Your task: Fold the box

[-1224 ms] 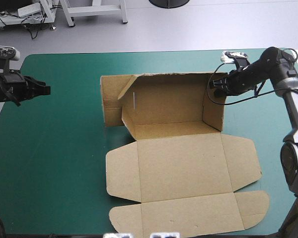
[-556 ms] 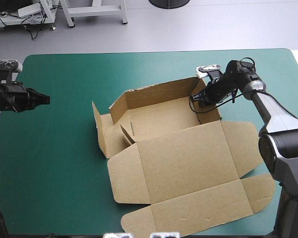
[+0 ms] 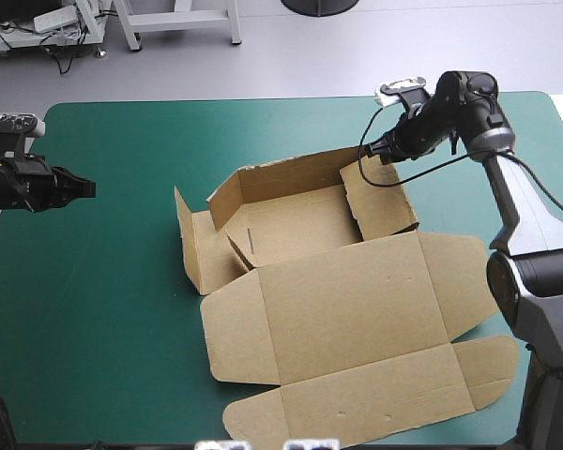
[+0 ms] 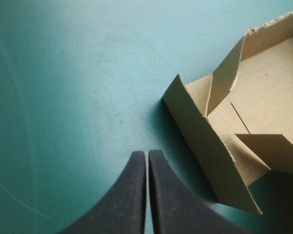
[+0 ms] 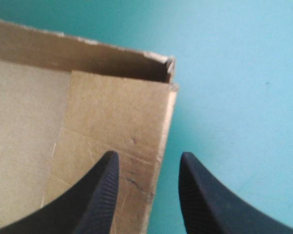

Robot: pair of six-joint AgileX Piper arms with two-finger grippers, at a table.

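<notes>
1. Plainly, the brown box (image 3: 291, 234) sits mid-tabletop (image 3: 113, 319) as a half-formed tray. Its lid (image 3: 357, 309) lies flat toward 6 o'clock, and the tray's long axis runs roughly 8 to 2 o'clock.
2. The right claw (image 3: 383, 153) is released and holds nothing. It hovers at the tray's far right corner, about 1 o'clock from the box's middle. In the wrist view the top edge of the raised right side wall (image 3: 385, 202) lies between its spread fingers.
3. The left claw (image 3: 84, 188) is clenched empty at 9 o'clock by the tabletop's left edge, well apart from the box.
4. The splayed left flap (image 3: 192, 248) looks untucked. The right arm is much the nearer, so I judge the next move turns on that right wall.
</notes>
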